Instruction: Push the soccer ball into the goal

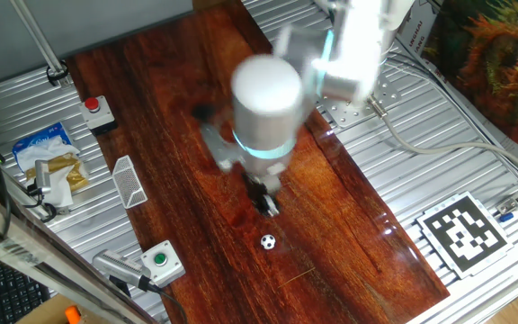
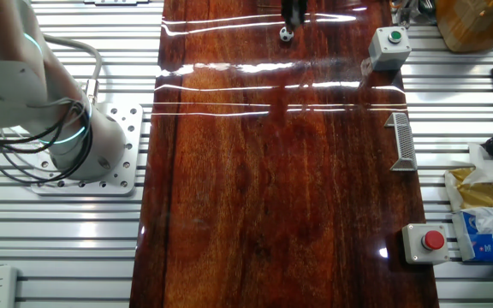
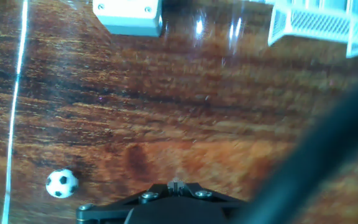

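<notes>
Sitting toward one end of the desk, soccer ball [image 1: 268, 241], free on the dark wood, just beside gripper [image 1: 267, 203] and not touching. Seen from the hand view, ball low and to the left [image 3: 61, 183], off the fingers' line rather than ahead of them. Goal [image 1: 129, 181] standing at a long side edge, mesh mouth facing inward, well apart from the ball. Probably calls for getting behind the ball on the side away from the goal, then sweeping across toward that edge. Fingers together. Ball tiny, round, white with black patches; likely to roll off at a slight touch.
</notes>
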You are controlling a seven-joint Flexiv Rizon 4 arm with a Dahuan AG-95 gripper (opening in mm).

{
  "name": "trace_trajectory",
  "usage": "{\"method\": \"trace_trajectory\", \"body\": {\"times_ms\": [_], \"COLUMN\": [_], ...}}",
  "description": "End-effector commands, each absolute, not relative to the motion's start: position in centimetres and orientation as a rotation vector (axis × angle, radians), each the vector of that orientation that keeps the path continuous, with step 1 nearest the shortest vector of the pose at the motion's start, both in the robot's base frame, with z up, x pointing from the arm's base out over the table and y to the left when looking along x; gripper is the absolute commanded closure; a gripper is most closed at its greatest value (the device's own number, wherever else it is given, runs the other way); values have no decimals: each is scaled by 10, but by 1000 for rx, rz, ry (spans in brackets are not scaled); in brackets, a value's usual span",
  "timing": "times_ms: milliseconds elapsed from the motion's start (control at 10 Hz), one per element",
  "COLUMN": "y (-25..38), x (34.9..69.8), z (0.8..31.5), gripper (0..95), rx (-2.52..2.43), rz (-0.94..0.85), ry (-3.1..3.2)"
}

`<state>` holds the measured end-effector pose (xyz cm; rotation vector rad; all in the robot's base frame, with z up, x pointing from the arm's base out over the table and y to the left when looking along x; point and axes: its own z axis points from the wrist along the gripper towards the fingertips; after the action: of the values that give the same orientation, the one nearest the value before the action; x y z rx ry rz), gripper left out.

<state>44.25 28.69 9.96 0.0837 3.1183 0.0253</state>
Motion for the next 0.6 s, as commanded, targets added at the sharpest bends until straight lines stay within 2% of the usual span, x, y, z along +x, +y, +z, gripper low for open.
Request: {"method": "trace_trajectory", "body": {"times_ms": [100, 600], "y": [363, 369], "x": [422, 416], "z": [68, 49], "gripper": [950, 950], "rx": [273, 266], "rz": [30, 47], "ry": [3102, 3097]}}
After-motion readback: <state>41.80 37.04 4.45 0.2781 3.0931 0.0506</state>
